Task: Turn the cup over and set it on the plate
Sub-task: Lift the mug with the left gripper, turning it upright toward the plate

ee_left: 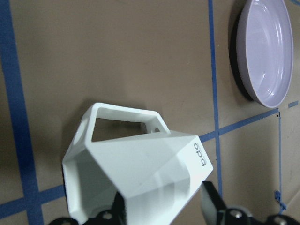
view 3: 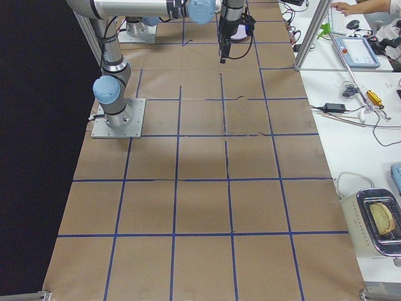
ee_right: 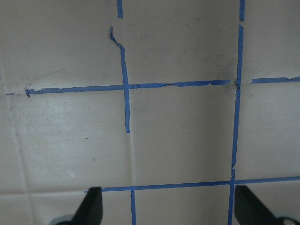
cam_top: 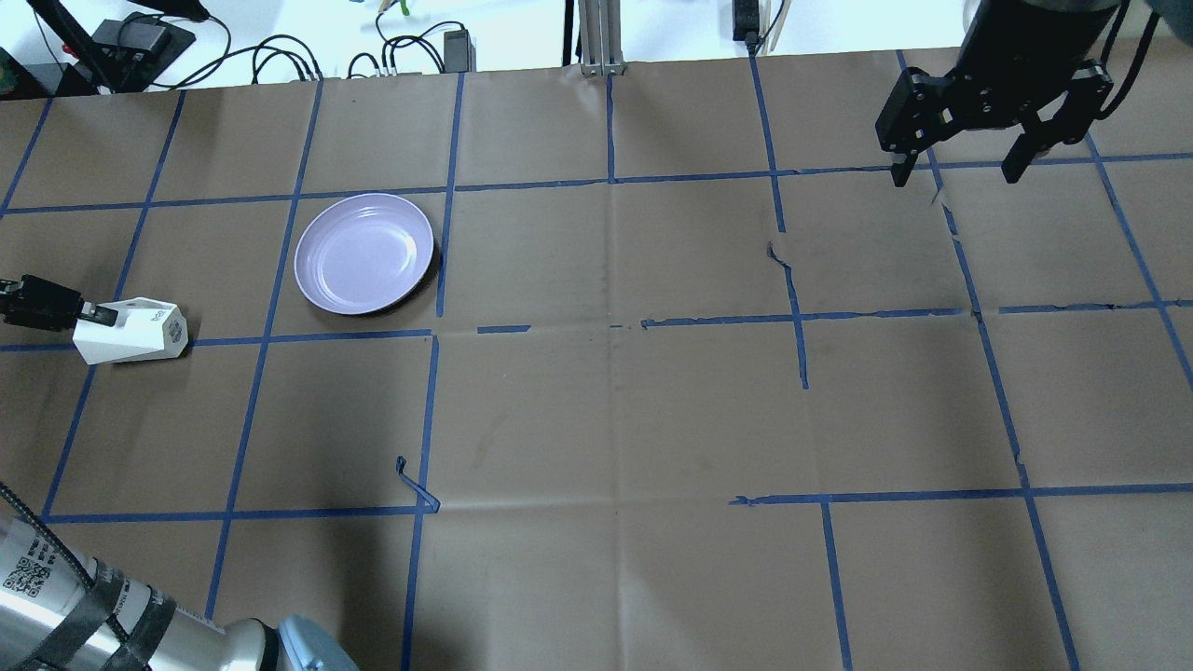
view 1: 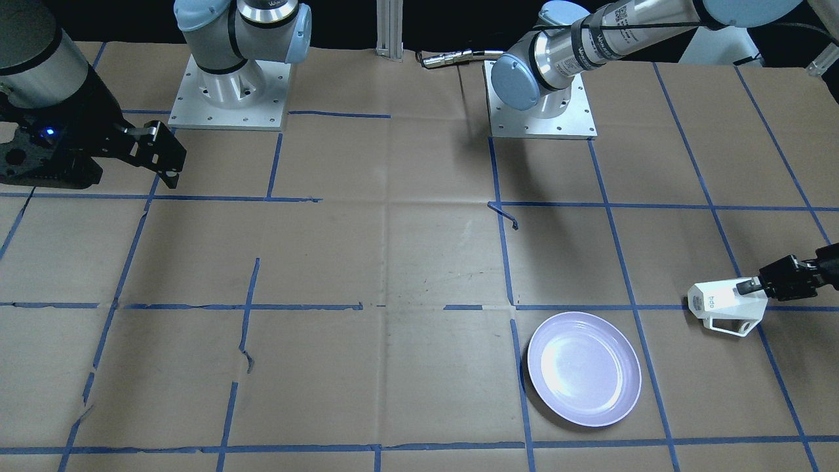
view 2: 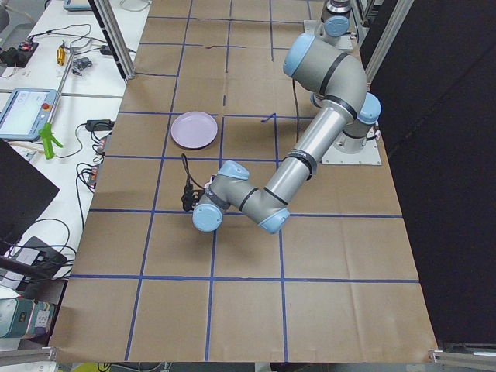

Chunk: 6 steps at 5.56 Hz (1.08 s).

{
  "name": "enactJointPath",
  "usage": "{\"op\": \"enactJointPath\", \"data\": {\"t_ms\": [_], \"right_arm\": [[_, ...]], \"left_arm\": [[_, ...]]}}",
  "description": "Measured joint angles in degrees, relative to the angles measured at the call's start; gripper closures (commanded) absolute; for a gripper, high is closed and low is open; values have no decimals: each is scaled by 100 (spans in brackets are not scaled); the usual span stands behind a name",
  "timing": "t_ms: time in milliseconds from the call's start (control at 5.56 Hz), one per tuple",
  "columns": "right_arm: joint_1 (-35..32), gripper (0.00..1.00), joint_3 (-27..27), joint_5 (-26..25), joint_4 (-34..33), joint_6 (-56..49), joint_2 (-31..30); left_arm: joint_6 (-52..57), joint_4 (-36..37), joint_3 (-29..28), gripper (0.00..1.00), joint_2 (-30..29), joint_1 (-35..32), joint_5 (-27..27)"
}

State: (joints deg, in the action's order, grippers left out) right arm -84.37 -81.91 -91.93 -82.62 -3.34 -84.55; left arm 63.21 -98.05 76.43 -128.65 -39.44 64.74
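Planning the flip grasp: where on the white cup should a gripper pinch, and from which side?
Likely the wall at the rim of the cup, one finger inside, coming from its open end, opposite the plate. It lies sideways, mouth toward the left gripper, which is closing there; the tapered faceted base would slip.

2 silver arms, pale-blue joint caps, black hands, QR label on 1.

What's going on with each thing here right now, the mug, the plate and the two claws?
cup: on its side, not on the plate
plate: flat on the table, empty
left gripper: closing on the cup's rim
right gripper: open, holding nothing
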Motion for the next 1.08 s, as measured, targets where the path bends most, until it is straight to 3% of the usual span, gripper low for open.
{"op": "enactJointPath", "data": {"t_ms": [540,1080], "right_arm": [[0,0,0,0,0,0,0],[0,0,0,0,0,0,0]], "left_arm": [[-324,23,-21,100,555,-220,31],[-962,485,35,100,1383,-1408,675]]}}
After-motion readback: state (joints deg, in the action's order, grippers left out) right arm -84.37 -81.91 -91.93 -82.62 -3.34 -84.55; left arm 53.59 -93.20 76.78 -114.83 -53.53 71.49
